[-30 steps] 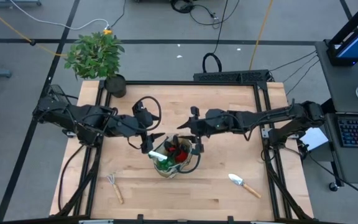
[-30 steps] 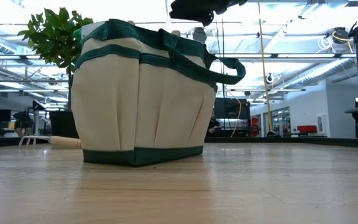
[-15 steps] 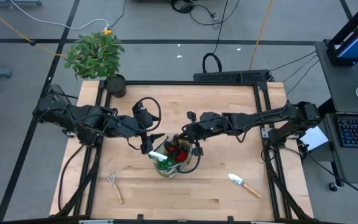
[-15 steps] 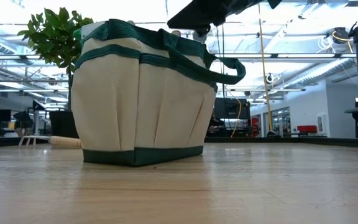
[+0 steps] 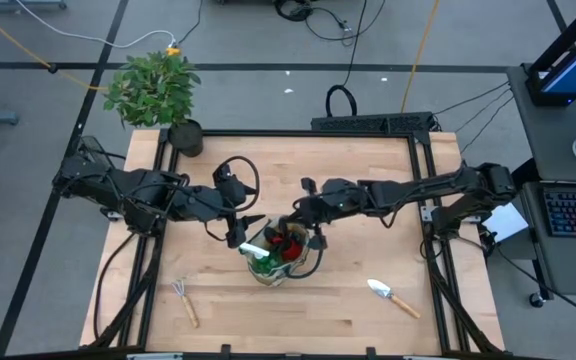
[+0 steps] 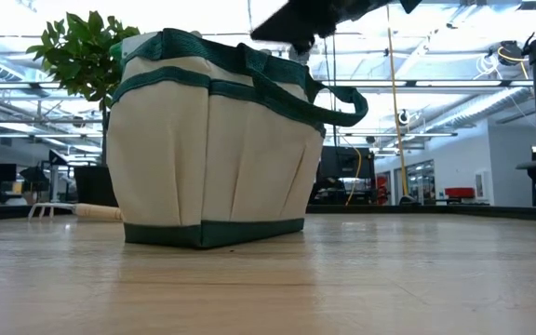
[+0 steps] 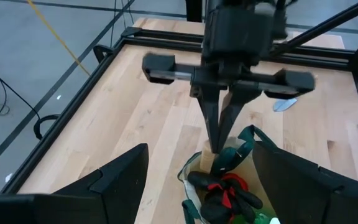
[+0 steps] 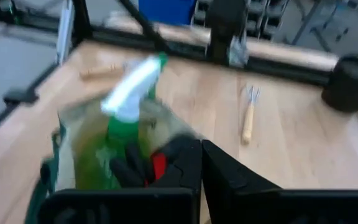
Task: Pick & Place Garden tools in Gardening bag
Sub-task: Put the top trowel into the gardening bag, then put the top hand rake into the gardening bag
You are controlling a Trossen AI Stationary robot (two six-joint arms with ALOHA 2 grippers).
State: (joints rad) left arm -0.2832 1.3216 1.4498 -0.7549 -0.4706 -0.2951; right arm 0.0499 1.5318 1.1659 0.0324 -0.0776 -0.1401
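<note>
Right end effector [image 7: 219, 140] is pressed together at the bag's [image 5: 280, 262] rim, pinching nothing I can make out. Left end effector [image 5: 245, 236] is spread just beside the bag. Bag holds bottle [image 8: 126, 112] and gloves [image 7: 224, 190]; rake [image 5: 185, 299] and trowel [image 5: 391, 295] lie on the counter [image 5: 298, 175].

I see the beige, green-trimmed gardening bag [image 5: 283, 258] upright mid-worktop, holding the spray bottle [image 8: 124, 115] and gloves [image 7: 224, 190], with rake [image 5: 186, 300] and trowel [image 5: 393, 296] lying apart nearby.
</note>
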